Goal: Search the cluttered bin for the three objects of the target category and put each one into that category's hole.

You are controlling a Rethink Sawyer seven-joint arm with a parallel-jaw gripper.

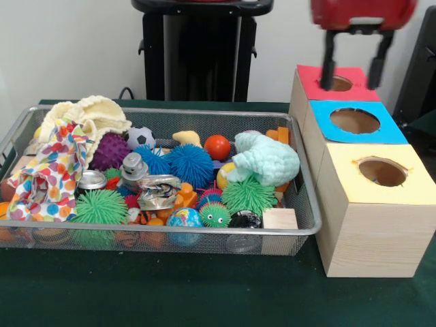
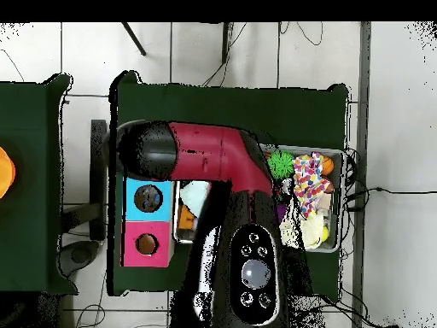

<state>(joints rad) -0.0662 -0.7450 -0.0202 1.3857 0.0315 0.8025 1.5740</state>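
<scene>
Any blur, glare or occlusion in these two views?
Front view: the tool is motion-blurred at the top edge over the red-topped box; the bin and the yellow-topped box's hole are evenly lit, with no strong glare. Overhead view: the arm hides most of the bin and the yellow-topped box.
</scene>
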